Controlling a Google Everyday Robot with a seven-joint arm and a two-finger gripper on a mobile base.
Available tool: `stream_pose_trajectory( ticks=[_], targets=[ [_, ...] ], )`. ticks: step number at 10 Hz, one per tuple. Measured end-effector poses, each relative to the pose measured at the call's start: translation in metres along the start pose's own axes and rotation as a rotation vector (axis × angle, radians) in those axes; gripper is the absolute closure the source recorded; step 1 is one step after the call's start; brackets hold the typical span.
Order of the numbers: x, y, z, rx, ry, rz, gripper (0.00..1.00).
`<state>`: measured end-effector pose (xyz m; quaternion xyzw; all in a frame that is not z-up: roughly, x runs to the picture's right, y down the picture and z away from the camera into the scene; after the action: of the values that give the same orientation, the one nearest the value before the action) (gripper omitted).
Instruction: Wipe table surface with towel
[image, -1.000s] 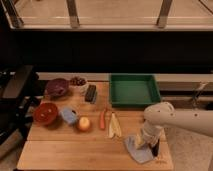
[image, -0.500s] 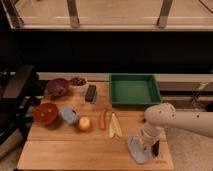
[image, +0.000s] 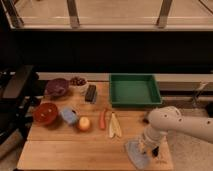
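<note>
Pincer (image: 149, 148): down at the near right corner of the table (image: 75, 152), pointing straight down, tips on the right part of the towel (image: 135, 153).

Change: a second ago my jaws stood partly open over the cloth. Now they are fully closed. My arm (image: 167, 121) has moved a little up and toward the front in that time, but the main event is the closing.

Grip: the jaws meet on the towel's right edge. I judge that I have a fold pinched, though the pinch itself is too small to confirm.

Towel: lies flat and rumpled on the wood, near the front edge, just left of and under the pincer. It looks to have shifted a little toward the front edge since before the closing.

Meaning for the task: the grasp step looks done and no wiping has begun. Next I would press lightly and drag the cloth leftward over the bare planks.

Risk: if I hold only a thin fold, it may slip out on the first stroke.

Surroundings, outward:
- The pale peel (image: 114, 126) and red stick (image: 103, 119) lie nearest, up and left of the towel.
- The round fruit (image: 84, 123), blue block (image: 69, 115) and red bowl (image: 37, 114) lie further left.
- The brush (image: 90, 93), purple bowl (image: 57, 87) and green tray (image: 134, 76) sit along the back.

The open strip along the front is my safest wiping path.
</note>
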<state>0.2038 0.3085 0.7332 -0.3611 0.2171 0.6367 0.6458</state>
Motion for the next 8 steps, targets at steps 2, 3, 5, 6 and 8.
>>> stream_pose_trajectory(
  ticks=[2,3,5,6,8],
  targets=[
    [-0.023,-0.004,-0.006,0.01,-0.004,0.005,1.0],
    [-0.037,-0.003,-0.008,0.014,-0.007,0.0,1.0],
    [-0.056,0.006,-0.011,0.005,-0.014,-0.025,1.0],
    [-0.058,0.017,-0.009,-0.009,-0.009,-0.05,1.0],
    [-0.047,0.036,-0.005,-0.045,0.006,-0.094,1.0]
  ],
)
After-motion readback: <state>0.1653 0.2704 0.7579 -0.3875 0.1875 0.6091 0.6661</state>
